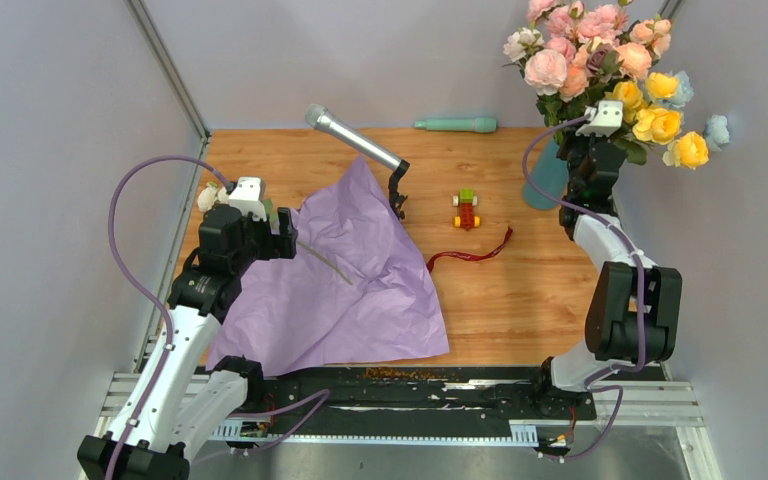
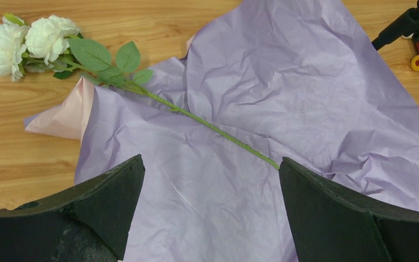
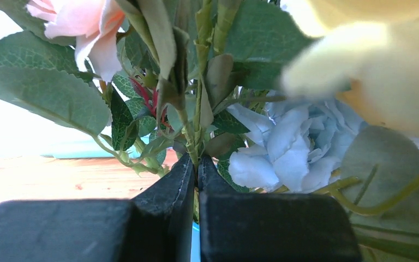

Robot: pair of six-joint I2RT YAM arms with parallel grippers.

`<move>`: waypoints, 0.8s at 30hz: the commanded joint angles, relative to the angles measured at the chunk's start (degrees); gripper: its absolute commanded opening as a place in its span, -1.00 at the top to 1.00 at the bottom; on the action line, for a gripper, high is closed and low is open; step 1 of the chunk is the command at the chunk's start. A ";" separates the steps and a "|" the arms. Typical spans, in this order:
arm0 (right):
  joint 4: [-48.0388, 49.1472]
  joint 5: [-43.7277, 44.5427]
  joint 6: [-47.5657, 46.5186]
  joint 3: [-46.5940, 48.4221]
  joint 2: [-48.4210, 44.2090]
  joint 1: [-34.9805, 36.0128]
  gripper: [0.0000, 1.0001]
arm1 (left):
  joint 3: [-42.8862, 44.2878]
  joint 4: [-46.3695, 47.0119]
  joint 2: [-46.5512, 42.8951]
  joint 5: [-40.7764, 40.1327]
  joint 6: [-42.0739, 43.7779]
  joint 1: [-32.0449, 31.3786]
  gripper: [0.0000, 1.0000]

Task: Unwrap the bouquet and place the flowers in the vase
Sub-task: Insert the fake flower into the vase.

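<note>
Stems (image 3: 197, 123) are clamped by the right gripper (image 3: 196, 164) at the vase (image 1: 545, 180); release only once steady. Left gripper (image 2: 210, 164), jaws spread wide, should straddle the lone rose stem (image 2: 213, 128).

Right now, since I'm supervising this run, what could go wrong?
1. The right end effector is shut on thin stems of the flowers; the top-heavy bunch might tip the vase on release.
2. One cream flower lies with its stem on the paper; the open left end effector may pinch paper along with it.
</note>
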 commanded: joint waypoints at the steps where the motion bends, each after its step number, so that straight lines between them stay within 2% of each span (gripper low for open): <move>1: -2.88 0.42 0.04 -1.45 2.51 -0.16 1.00 | 0.14 0.88 -0.01 0.93 0.79 0.26 -1.00; 12: -3.70 0.73 0.35 -1.92 3.35 -0.16 1.00 | 0.14 0.86 -0.01 0.97 0.71 0.26 -1.00; 24: -6.02 -0.77 0.23 -1.34 2.01 -0.16 0.57 | 0.11 0.78 -0.31 0.97 0.71 0.26 -1.00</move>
